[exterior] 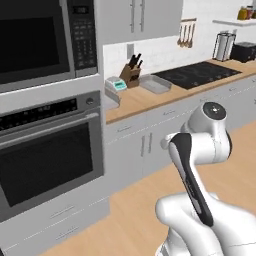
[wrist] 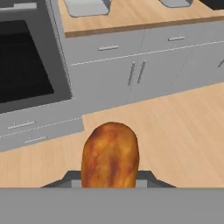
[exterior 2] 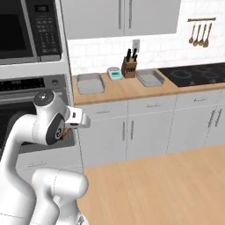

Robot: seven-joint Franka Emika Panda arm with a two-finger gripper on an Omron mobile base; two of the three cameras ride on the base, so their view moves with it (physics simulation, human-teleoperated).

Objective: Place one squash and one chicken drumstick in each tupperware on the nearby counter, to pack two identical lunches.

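A brown-orange chicken drumstick (wrist: 110, 157) stands between the fingers of my gripper (wrist: 110, 178), which is shut on it, plump end forward. In the right base view the gripper (exterior 2: 67, 131) hangs low in front of the oven, with a bit of orange showing under it. Two grey tupperware trays lie on the wooden counter (exterior 2: 123, 85): one at its left end (exterior 2: 90, 82), one further right (exterior 2: 150, 78). The hand view catches both trays, the left (wrist: 85, 6) and the right (wrist: 177, 2), along its top edge. The squash is out of view.
A wall oven (exterior: 50, 150) with a microwave (exterior: 45, 40) above stands left of the counter. A small scale (exterior 2: 115, 73) and a knife block (exterior 2: 129, 66) sit between the trays. A black stovetop (exterior 2: 197, 74) lies to the right. Grey cabinet fronts (exterior 2: 132, 132) face wooden floor.
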